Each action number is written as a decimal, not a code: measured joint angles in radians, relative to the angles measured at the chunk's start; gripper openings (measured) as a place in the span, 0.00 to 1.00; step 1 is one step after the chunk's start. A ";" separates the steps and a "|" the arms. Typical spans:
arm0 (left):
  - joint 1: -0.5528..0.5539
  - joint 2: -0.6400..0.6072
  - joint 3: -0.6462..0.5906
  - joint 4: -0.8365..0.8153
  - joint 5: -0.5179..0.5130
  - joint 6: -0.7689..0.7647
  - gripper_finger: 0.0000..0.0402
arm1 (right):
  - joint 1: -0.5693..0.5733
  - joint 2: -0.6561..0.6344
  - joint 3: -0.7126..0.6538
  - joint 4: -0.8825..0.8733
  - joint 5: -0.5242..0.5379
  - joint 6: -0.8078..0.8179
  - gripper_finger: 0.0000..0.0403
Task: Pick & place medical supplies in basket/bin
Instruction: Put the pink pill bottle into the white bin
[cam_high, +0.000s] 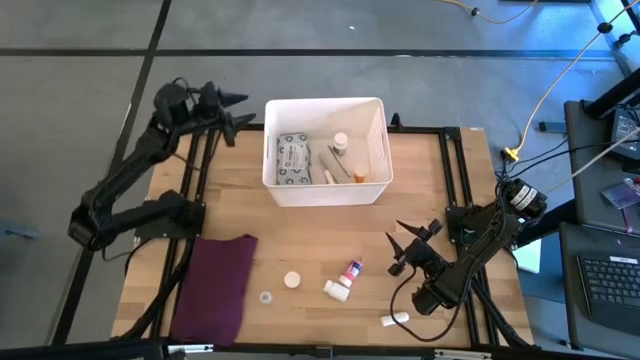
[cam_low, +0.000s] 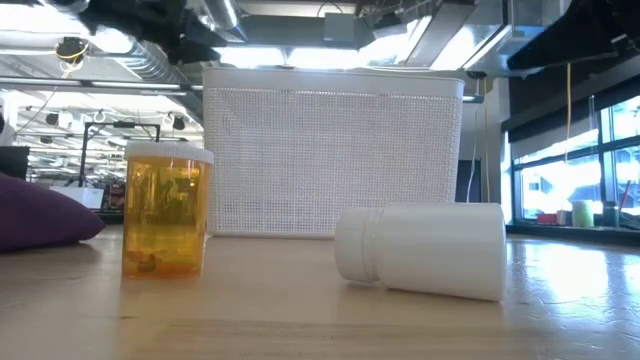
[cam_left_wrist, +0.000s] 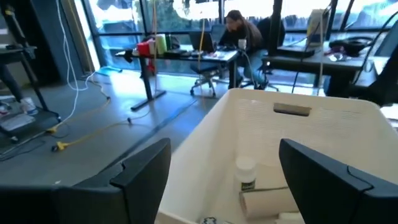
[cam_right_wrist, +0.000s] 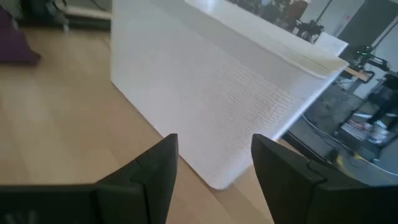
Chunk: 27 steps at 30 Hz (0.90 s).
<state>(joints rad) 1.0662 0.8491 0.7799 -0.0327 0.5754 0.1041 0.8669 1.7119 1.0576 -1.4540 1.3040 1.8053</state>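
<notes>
The white bin (cam_high: 325, 150) stands at the table's far middle. Inside it lie a grey-green packet (cam_high: 294, 158) and several small bottles (cam_high: 341, 143). On the table near the front are a small bottle with a coloured label (cam_high: 352, 269), a white bottle on its side (cam_high: 337, 290), a white-capped amber bottle standing upright (cam_low: 167, 208), a small clear cap (cam_high: 266, 297) and a white tube (cam_high: 395, 320). My left gripper (cam_high: 248, 110) is open beside the bin's far left corner. My right gripper (cam_high: 400, 243) is open, right of the loose supplies, pointing at the bin wall (cam_right_wrist: 217, 93).
A maroon cloth (cam_high: 215, 285) lies flat at the table's near left. The bin has a slot handle (cam_left_wrist: 292, 109) in its side wall. Bare wood lies between the bin and the loose supplies. A person sits at a desk (cam_left_wrist: 239, 31) in the room beyond.
</notes>
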 joint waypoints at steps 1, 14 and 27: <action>0.001 -0.028 -0.039 0.028 0.004 -0.017 0.72 | 0.000 0.000 0.000 0.011 0.011 -0.001 0.51; 0.001 -0.301 -0.410 0.299 0.039 -0.164 0.72 | 0.000 0.000 0.001 0.140 0.011 -0.003 0.51; 0.001 -0.463 -0.642 0.494 0.039 -0.319 0.72 | -0.067 0.000 0.001 0.190 0.009 -0.004 0.51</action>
<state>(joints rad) 1.0668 0.3863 0.1378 0.4615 0.6143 -0.2154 0.7998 1.7119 1.0584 -1.2645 1.3134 1.8012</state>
